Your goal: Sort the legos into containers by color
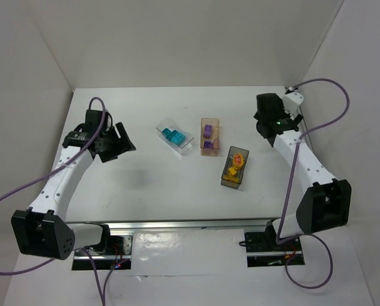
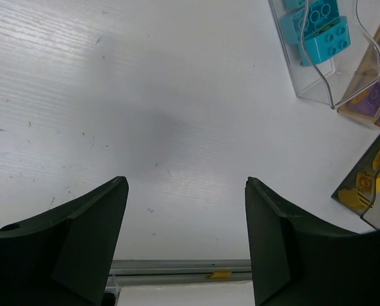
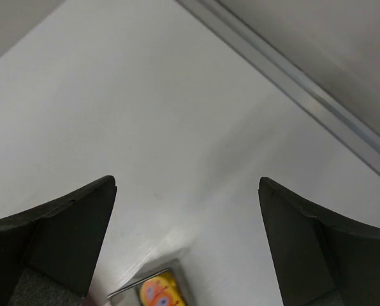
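Three containers stand mid-table. The clear bin (image 1: 185, 148) holds teal legos (image 1: 174, 136). Purple legos (image 1: 207, 131) lie in the amber bin (image 1: 210, 121), and yellow legos (image 1: 234, 167) in the dark grey bin (image 1: 235, 183). My left gripper (image 1: 123, 143) hangs open and empty left of the clear bin. My right gripper (image 1: 264, 124) is open and empty, up and right of the grey bin. The left wrist view shows the left gripper (image 2: 185, 185) over bare table, with teal legos (image 2: 321, 29), a purple lego (image 2: 373, 99) and yellow legos (image 2: 362, 191) at its right edge. Below the right gripper (image 3: 187, 185), a yellow lego (image 3: 157, 290) shows.
White walls close the table on the left, back and right. A metal rail (image 1: 177, 224) runs along the near edge between the arm bases. Purple cables (image 1: 317, 89) trail from both arms.
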`<state>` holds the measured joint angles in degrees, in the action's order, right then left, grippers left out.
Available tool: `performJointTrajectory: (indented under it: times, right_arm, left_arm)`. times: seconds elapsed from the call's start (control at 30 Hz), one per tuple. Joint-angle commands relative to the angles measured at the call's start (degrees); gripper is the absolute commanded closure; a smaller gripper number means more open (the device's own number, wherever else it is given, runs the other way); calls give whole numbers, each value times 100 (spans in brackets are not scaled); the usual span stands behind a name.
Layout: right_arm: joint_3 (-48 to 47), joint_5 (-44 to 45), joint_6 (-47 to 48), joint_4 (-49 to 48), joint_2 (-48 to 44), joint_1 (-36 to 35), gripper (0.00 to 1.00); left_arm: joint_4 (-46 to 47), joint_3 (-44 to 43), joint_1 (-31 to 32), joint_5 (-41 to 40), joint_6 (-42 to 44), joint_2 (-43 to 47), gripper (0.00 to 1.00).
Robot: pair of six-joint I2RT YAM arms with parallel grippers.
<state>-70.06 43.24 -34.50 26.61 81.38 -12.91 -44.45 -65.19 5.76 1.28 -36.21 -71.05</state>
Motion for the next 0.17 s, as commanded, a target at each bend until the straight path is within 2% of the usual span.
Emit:
performJointTrajectory:
  times: [0.0, 0.1, 0.13]
  right_arm:
    - [343, 405, -434, 696, -131, 411, 0]
    - [606, 19, -331, 671, -184, 666, 0]
    - [704, -157, -207, 287, -271, 728, 1]
  left_arm:
    - [147, -170, 31, -110, 17, 91, 19]
    - [147, -170, 83, -110, 17, 91, 19]
    - [147, -170, 144, -110, 17, 91, 19]
